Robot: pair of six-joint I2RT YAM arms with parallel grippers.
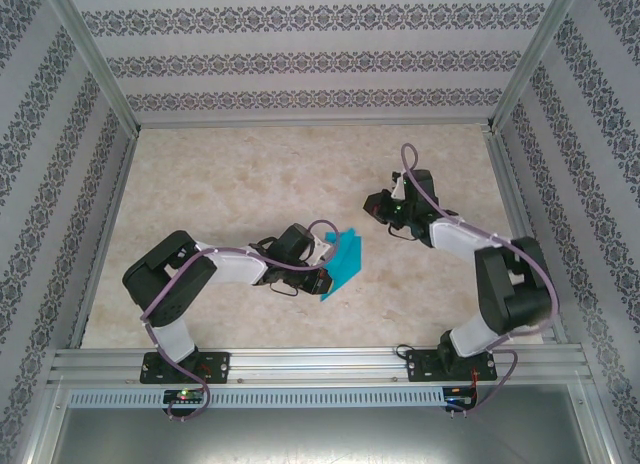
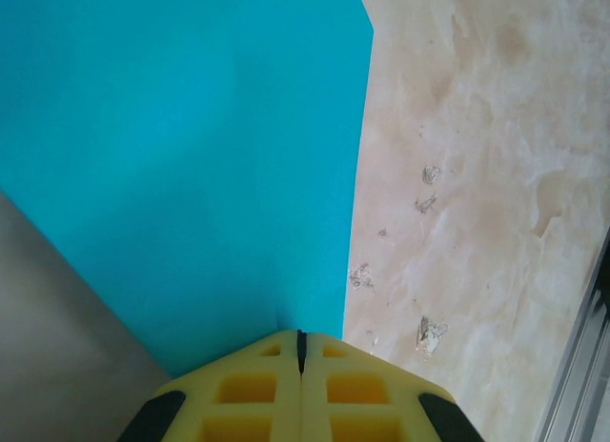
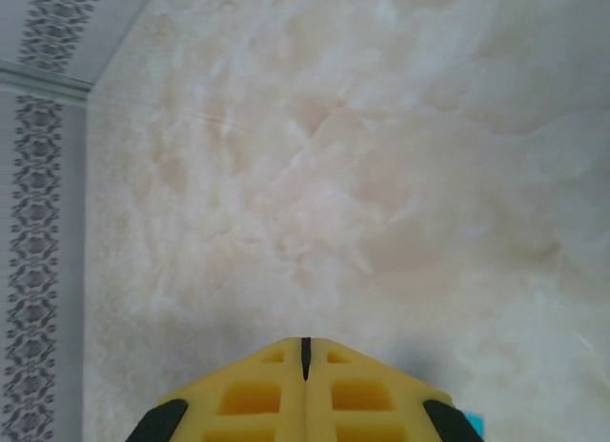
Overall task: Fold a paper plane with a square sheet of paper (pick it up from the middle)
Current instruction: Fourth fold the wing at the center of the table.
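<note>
Jaws on both arms are closed. The left gripper (image 2: 301, 339) pinches the paper (image 2: 191, 156) at its near edge, and the sheet runs straight out ahead of the fingertips, mostly to their left in the left wrist view, with its right edge just off the line between the jaws. The right gripper (image 3: 305, 345) is shut on nothing and hangs over bare table (image 3: 334, 175).

From above, the paper (image 1: 344, 262) shows as a narrow slanted strip. Its long axis runs from near-left to far-right, so it lies flat on the table, turned at a slant. It sits just right of the left gripper (image 1: 326, 258). The right gripper (image 1: 383, 208) is to the right and farther back, near the sheet's far corner but apart from it.

The left arm has the sheet, so any fold likely needs the right gripper to come down and left to meet that free far edge.
</note>
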